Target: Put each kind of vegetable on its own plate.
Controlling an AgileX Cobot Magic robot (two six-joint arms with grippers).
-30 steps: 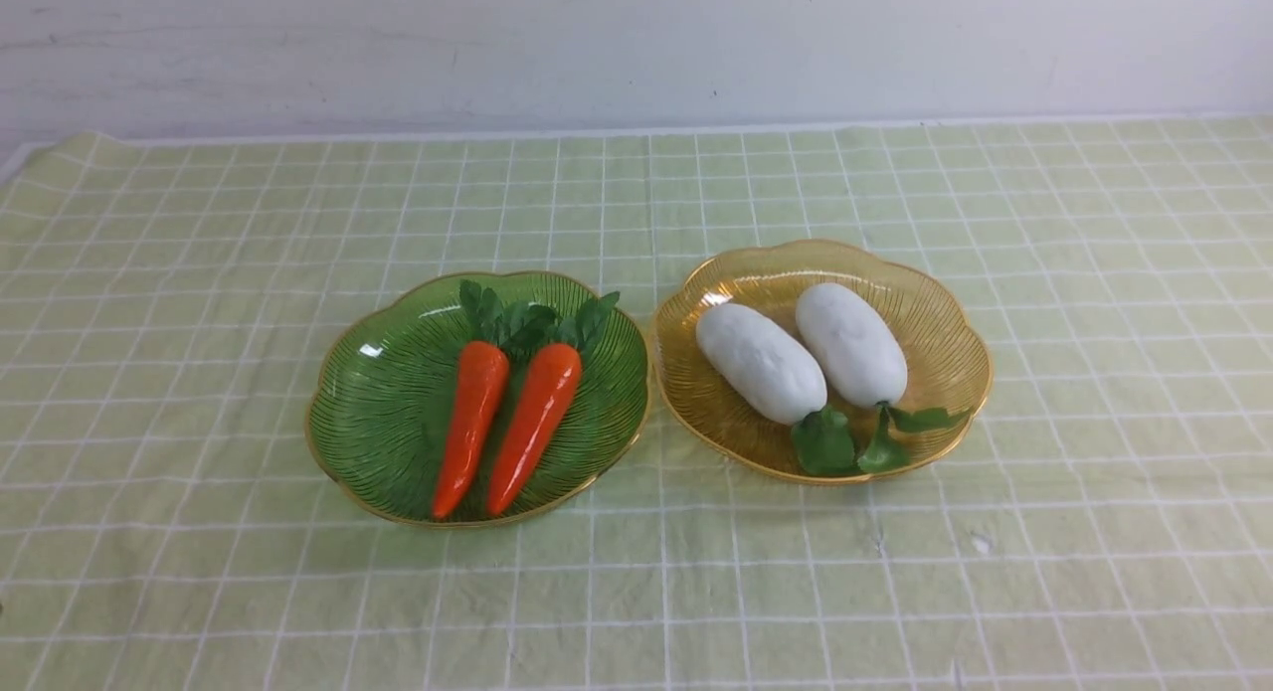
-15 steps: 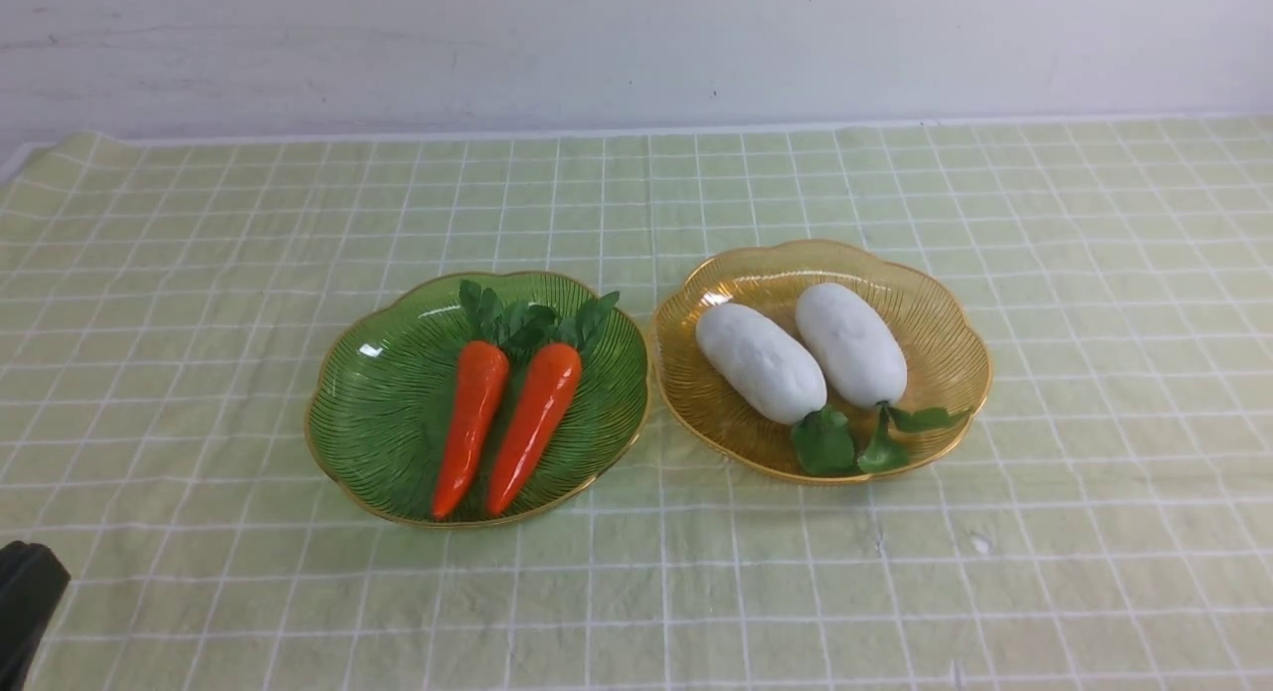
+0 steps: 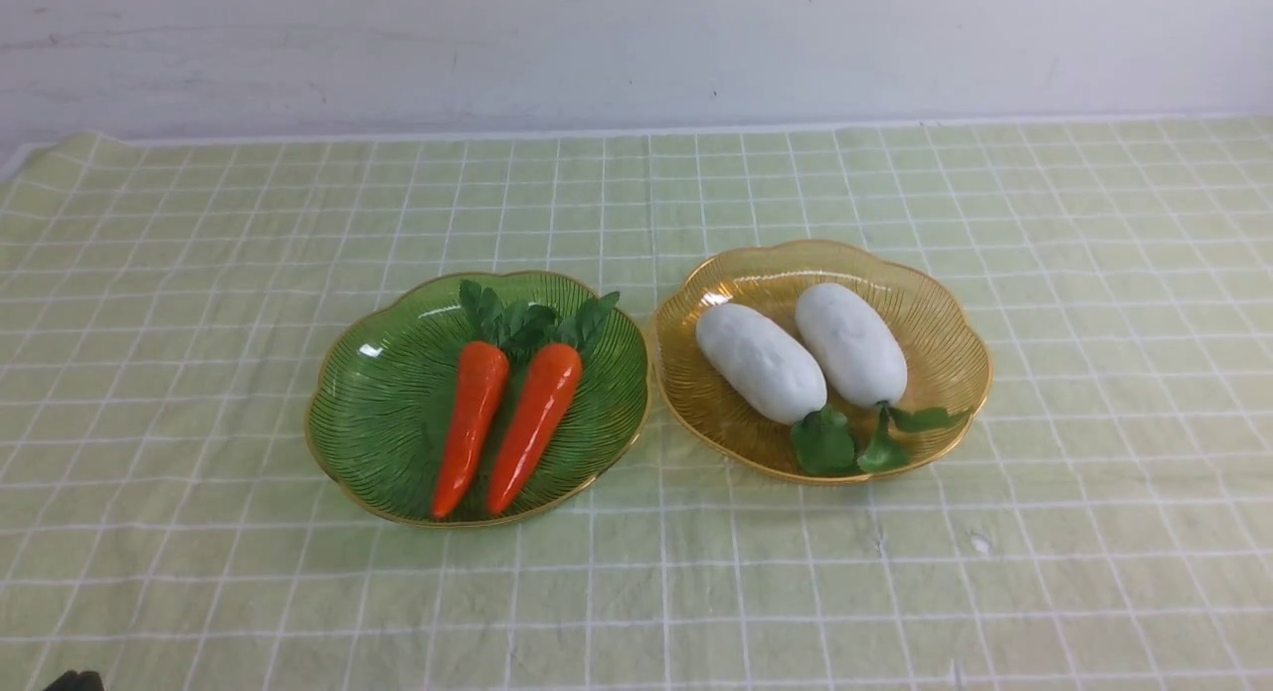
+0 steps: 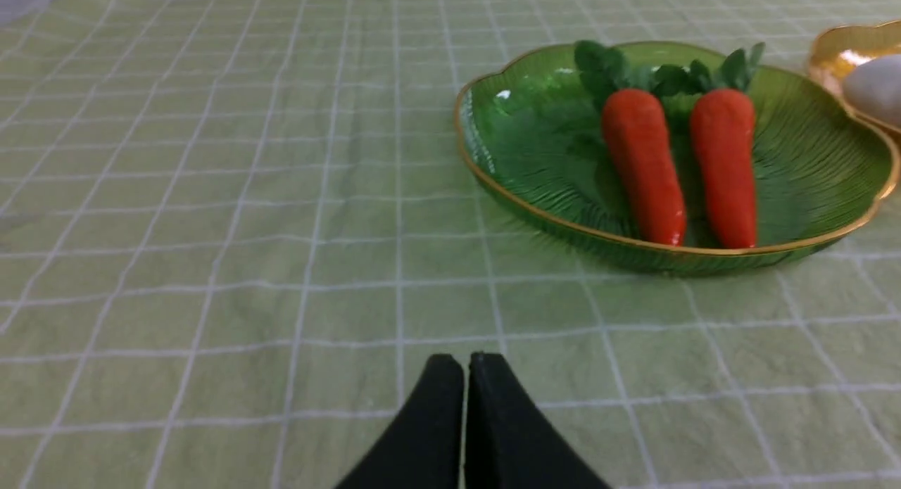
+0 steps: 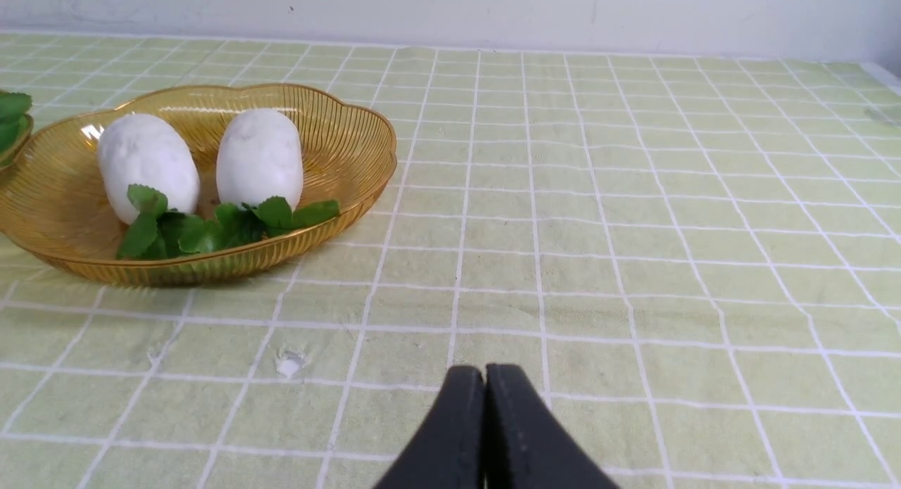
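two carrots (image 3: 507, 423) lie side by side on the green plate (image 3: 378, 403), long axes running near to far, tips toward the robot, leafy tops away. two radishes (image 3: 806, 358) lie side by side on the yellow plate (image 3: 945, 323), leaves toward the robot, angled slightly. the left gripper (image 4: 466, 366) and right gripper (image 5: 484, 376) are both closed and empty above the checked cloth (image 3: 895, 572).

A pale green checked tablecloth with white grid lines (image 3: 199, 273) covers the table. Directly on it rest a translucent ribbed green plastic plate (image 3: 378, 413) and, just beside it, a matching amber-yellow plate (image 3: 935, 323).
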